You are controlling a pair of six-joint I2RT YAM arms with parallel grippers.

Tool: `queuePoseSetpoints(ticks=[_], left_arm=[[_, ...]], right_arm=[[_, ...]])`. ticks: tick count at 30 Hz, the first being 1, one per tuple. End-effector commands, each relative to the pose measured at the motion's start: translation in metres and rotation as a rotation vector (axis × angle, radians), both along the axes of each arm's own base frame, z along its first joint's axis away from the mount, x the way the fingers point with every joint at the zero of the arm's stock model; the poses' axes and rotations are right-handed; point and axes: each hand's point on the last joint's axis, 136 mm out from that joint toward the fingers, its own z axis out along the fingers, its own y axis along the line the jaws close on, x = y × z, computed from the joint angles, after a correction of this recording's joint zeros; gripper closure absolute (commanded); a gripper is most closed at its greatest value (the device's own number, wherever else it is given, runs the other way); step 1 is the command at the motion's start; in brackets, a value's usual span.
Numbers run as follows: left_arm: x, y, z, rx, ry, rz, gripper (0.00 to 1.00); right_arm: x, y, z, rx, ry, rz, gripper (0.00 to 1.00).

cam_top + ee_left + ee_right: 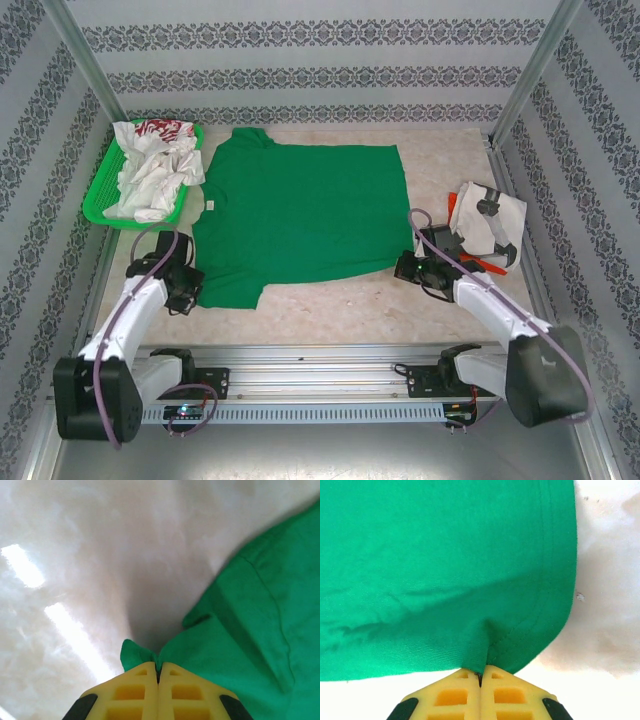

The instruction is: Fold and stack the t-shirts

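A bright green t-shirt (300, 215) lies spread flat in the middle of the table. My left gripper (190, 287) sits at its near left corner, by the sleeve. In the left wrist view the yellow fingers (135, 692) are shut on a pinch of green cloth (250, 630). My right gripper (405, 266) is at the near right corner, and its fingers (507, 695) are shut on the hem of the green t-shirt (445, 570). Crumpled white t-shirts (150, 178), one with red print (165, 128), fill the basket. Another white t-shirt (495, 212) lies folded at the right.
The green mesh basket (95, 207) stands at the back left. A small red-orange thing (456, 200) peeks out beside the folded shirt. Metal posts and patterned walls close in the pale marble table (330, 300). The rail holding the arm bases runs along the near edge.
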Motion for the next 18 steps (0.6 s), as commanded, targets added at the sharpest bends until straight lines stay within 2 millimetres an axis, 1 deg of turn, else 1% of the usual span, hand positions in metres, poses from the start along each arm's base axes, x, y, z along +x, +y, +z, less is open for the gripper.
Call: queuePoseSetpoints(ticks=[1, 4, 6, 9, 12, 15, 18], left_arm=[[-0.031, -0.001, 0.008, 0.007, 0.063, -0.009, 1.0], [-0.04, -0.008, 0.01, -0.03, 0.054, -0.009, 1.0], [-0.044, -0.01, 0.009, -0.038, 0.064, -0.014, 1.0], [-0.042, -0.011, 0.007, -0.046, 0.061, -0.02, 1.0], [-0.027, -0.012, 0.015, -0.049, 0.017, -0.022, 1.0], [-0.009, -0.008, 0.029, -0.018, -0.014, -0.042, 1.0], [0.01, -0.005, 0.04, 0.002, -0.035, -0.064, 1.0]], right_arm=[[-0.02, -0.015, 0.002, -0.054, 0.014, -0.034, 1.0], [-0.037, -0.018, 0.002, -0.052, 0.022, -0.037, 1.0], [-0.046, -0.018, -0.002, -0.038, 0.037, -0.037, 1.0], [-0.052, -0.017, -0.006, -0.027, 0.049, -0.038, 1.0], [-0.049, -0.016, 0.002, -0.017, 0.023, -0.047, 1.0], [-0.039, -0.016, 0.017, -0.018, -0.023, -0.05, 1.0], [-0.027, -0.014, 0.032, -0.026, -0.053, -0.041, 1.0]])
